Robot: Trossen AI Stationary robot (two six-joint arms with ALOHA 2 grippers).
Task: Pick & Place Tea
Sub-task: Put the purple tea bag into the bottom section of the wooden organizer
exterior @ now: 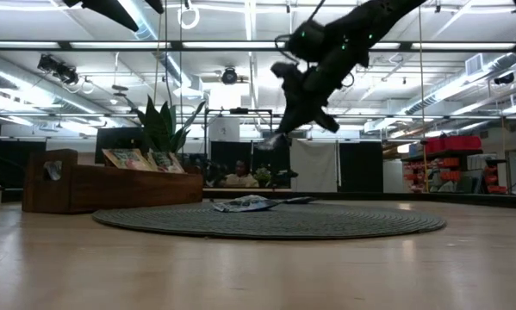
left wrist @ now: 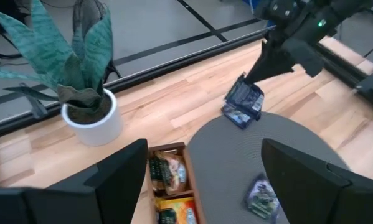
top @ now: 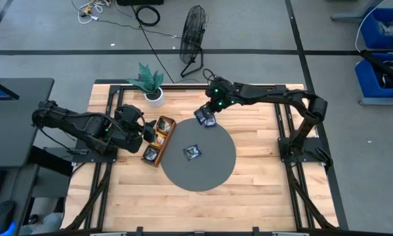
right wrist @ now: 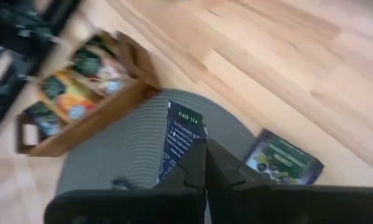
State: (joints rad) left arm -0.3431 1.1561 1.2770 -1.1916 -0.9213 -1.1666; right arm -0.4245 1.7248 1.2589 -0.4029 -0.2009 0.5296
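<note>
My right gripper hangs above the far edge of the round grey mat, shut on a dark blue-black tea sachet. A second dark sachet lies flat at the mat's far edge, just beyond it. A third sachet lies near the mat's middle. The long wooden tray at the mat's left holds several more sachets, yellow-orange and dark. My left gripper waits open just left of the tray, above the table. My right gripper pinches the dark sachet by its upper edge between its two fingers, coming from above and pointing down. The sachet hangs below the fingers, tilted, with its broad face showing, lifted clear of the mat.
A potted plant in a white pot stands at the table's far edge, beyond the tray. Bare wood lies to the right of the mat and along the near edge. A fan stands on the floor beyond the table.
</note>
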